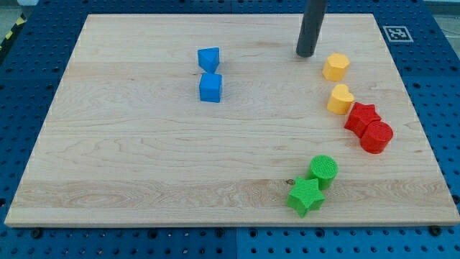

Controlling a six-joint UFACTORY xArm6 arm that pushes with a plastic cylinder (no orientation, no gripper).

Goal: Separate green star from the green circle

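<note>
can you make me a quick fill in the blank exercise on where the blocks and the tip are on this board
1. The green star touches the green ____, which sits toward the view's upper right of it.
2. My tip is nearest the ____ hexagon-like block.
3. The two ____ blocks sit together at the view's upper left of centre.
4. The red star touches the red ____.

Missing words: circle; yellow; blue; circle

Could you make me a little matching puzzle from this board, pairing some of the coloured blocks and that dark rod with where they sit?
Things:
1. green star block
2. blue cube block
3. red cylinder block
4. my tip, the dark rod's lower end

Places:
A. view's top, left of the yellow blocks
B. view's right, against the red star
C. view's bottom, touching the green circle
D. left of centre, below another blue block

Pairs: 1-C, 2-D, 3-B, 4-A
</note>
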